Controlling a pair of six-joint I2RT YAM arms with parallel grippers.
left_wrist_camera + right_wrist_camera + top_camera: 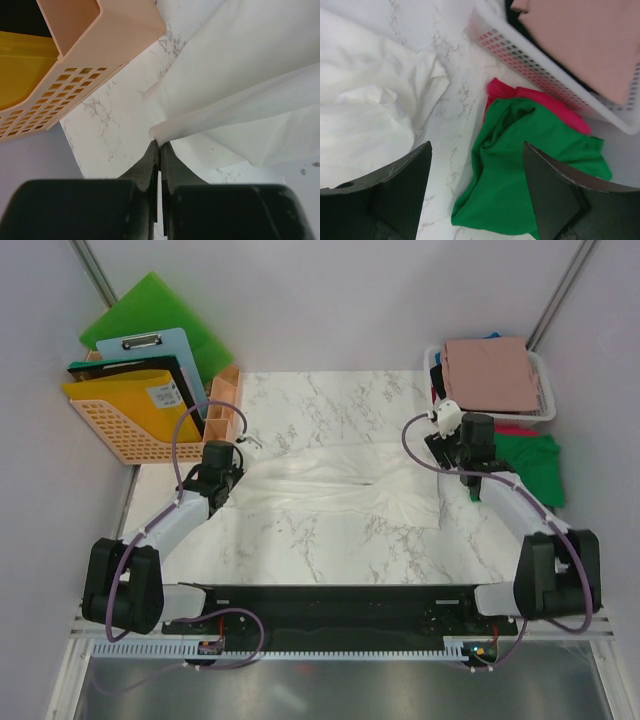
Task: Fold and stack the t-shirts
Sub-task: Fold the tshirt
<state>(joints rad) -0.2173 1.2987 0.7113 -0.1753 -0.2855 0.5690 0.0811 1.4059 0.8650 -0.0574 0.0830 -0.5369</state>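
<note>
The left gripper [159, 146] is pinched shut on the left edge of the cream-white t-shirt [240, 75], which lies rumpled across the middle of the bench [300, 540]. The right gripper [477, 149] hangs wide open and empty beside its right end. Flattening stage, I'd say; next the left lets go of that edge.

The bench [320, 545] is white marble with grey veins. There are a cream-white t-shirt [340, 485], a green t-shirt [520, 165], a red t-shirt [540, 102] and a dusty-pink t-shirt [580, 40]. The basket [520, 55] is white.
</note>
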